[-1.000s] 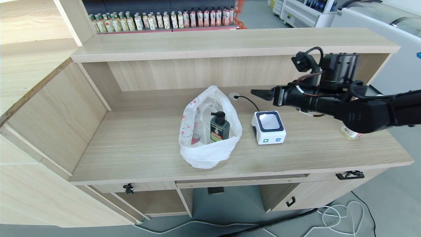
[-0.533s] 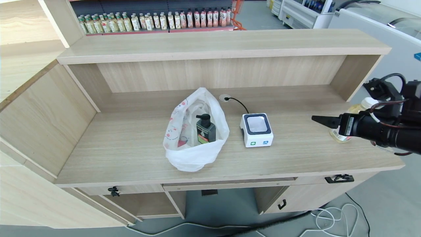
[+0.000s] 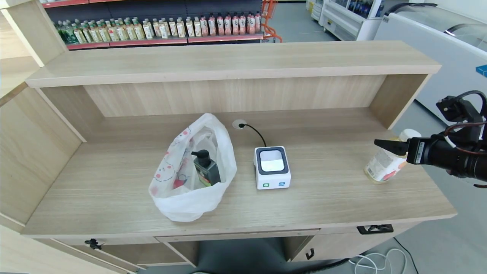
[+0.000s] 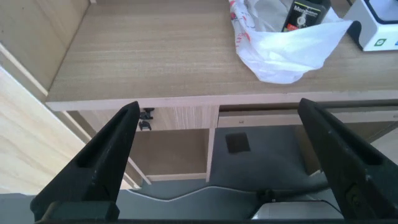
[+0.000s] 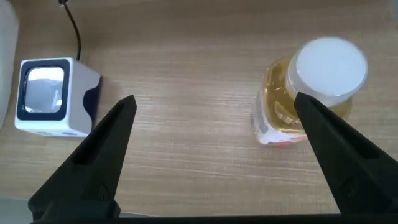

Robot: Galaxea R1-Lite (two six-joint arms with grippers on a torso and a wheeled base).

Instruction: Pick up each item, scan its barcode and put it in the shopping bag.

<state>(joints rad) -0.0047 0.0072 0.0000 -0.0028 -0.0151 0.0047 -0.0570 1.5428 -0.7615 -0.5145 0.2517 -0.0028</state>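
One counter — bag — shelves behind.

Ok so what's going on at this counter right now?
A robot is checking out items. A pump bottle already sits in the shopping bag. The right gripper is open near a white-capped bottle standing on the counter, not gripping it. The scanner sits between them. The left gripper is open, empty.

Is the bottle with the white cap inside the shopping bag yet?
No, the bottle stands on the counter, apart from the shopping bag.
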